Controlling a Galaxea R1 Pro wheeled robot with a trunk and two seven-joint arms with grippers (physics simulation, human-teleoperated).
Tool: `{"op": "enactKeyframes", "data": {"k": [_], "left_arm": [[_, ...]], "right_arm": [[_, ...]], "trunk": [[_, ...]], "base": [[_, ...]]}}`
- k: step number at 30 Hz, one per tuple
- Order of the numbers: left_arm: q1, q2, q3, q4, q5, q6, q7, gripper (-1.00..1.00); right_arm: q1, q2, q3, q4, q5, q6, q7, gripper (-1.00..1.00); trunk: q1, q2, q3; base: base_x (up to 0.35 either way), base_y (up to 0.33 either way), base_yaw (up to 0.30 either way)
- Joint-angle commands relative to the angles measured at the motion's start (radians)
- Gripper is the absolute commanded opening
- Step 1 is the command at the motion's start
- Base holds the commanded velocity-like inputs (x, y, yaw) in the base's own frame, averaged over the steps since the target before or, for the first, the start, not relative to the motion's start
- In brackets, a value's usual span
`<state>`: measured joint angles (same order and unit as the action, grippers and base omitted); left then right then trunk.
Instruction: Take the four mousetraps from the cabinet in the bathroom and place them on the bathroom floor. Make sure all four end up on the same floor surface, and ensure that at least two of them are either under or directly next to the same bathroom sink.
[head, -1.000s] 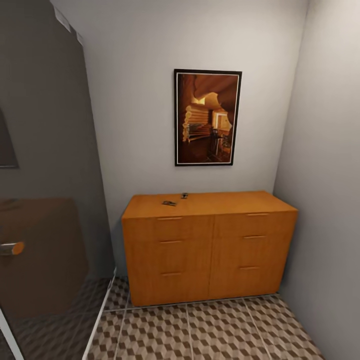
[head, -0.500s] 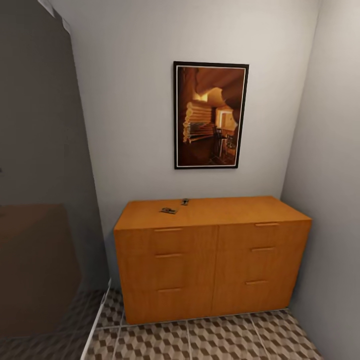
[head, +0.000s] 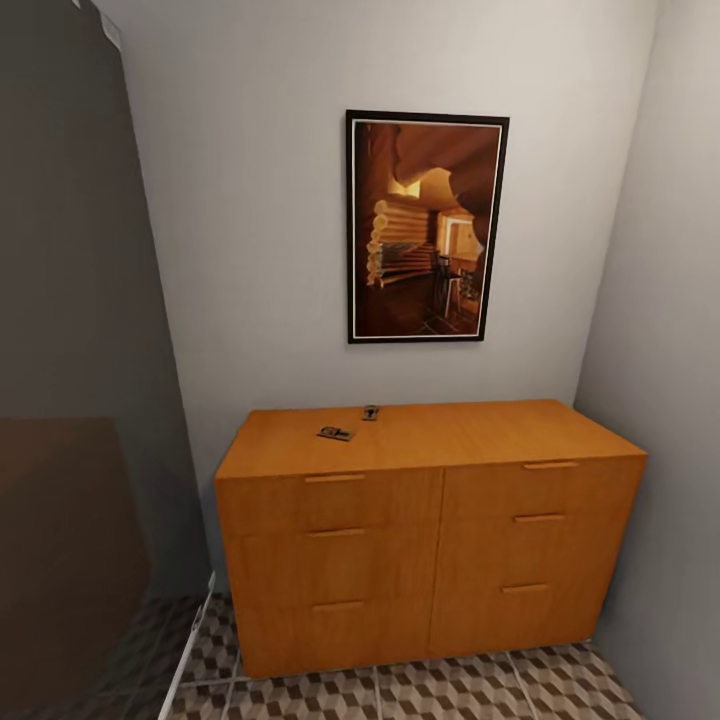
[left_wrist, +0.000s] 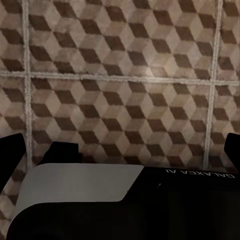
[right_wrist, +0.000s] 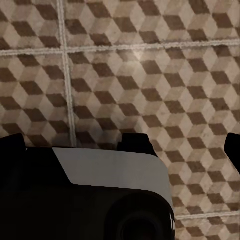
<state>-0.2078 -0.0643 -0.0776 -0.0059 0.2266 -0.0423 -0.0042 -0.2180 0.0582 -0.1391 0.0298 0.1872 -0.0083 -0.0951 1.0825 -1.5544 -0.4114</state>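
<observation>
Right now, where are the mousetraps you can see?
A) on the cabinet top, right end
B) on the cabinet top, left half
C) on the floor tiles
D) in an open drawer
B: two small mousetraps lie on the cabinet top's left half; drawers look closed.

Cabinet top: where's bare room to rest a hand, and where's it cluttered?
The cabinet top is bare over its right half, from the middle to the side wall. The two small dark items sit left of centre toward the back; the near left corner is bare too.

Cabinet on bathroom floor against back wall, two mousetraps on its top, picture above
</observation>
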Motion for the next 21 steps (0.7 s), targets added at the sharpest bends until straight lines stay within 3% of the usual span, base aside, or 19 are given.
{"op": "enactKeyframes", "data": {"k": [1,21], "left_arm": [[-0.001,0.0,-0.008,0.001,0.01,-0.004,0.0,1.0],[-0.001,-0.001,-0.007,0.001,0.01,-0.002,0.001,1.0]], "right_arm": [[-0.001,0.0,-0.008,0.002,0.011,-0.001,-0.005,1.0],[-0.001,-0.002,-0.008,0.002,0.011,-0.002,-0.005,1.0]], "trunk": [[0.0,-0.001,-0.001],[0.0,-0.001,-0.001]], "base": [[0.024,0.0,0.0],[0.004,0.0,0.0]]}}
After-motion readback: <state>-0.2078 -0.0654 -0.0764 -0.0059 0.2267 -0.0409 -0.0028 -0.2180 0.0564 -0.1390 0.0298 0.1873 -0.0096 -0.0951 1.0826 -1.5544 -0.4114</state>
